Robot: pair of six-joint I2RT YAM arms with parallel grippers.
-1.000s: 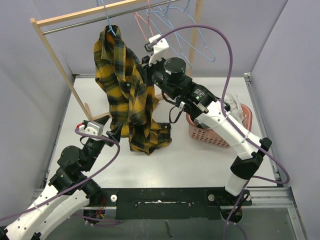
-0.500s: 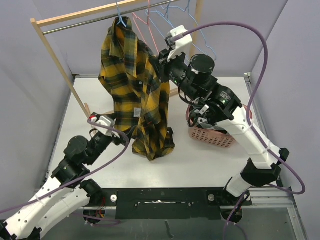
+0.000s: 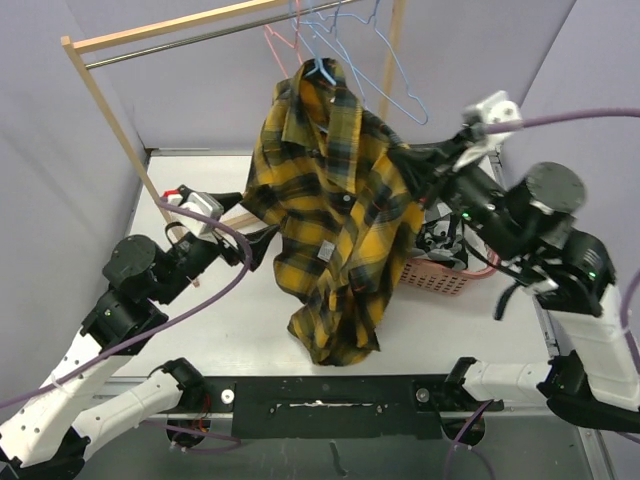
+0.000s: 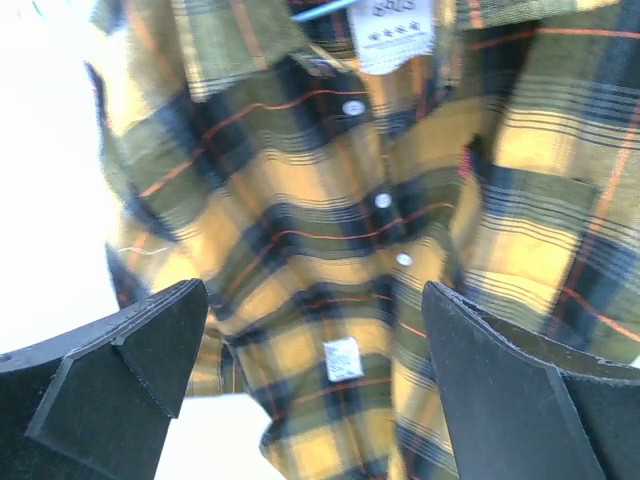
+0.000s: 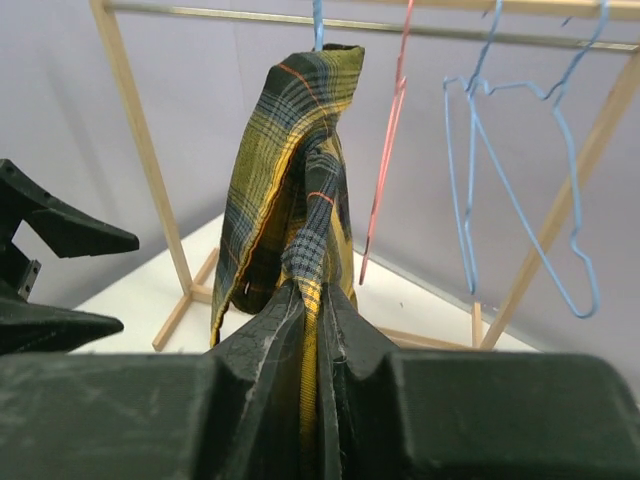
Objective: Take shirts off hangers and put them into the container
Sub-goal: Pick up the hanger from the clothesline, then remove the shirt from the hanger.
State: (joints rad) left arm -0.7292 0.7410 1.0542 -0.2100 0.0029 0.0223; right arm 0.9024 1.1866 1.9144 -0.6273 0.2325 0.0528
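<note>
Quick update from my end: compared with a second ago, the plaid shirt (image 3: 335, 210) has swung from the left end of the rail (image 5: 400, 22) over to the right. Its hem no longer sits bunched on the worktop (image 3: 230, 310). My right arm has pulled way back to the right, and the left fingers (image 4: 120, 360) have spread wide apart with nothing in them.

The right fingers (image 5: 265, 345) are pinched tight on a fold of the shirt's edge. The shirt is soft yellow-and-black cloth with thin orange lines and small white buttons, and it's on its thin blue wire hanger (image 3: 322, 72). It hangs just left of the pink slotted basket (image 3: 440, 272), not in it.

The left wrist view shows the neck label and the buttons. The right wrist view shows the pinch, plus the pink-red hanger (image 5: 385, 150) and the bare blue hangers (image 5: 520, 200) on the wooden rack (image 3: 110, 120).
</note>
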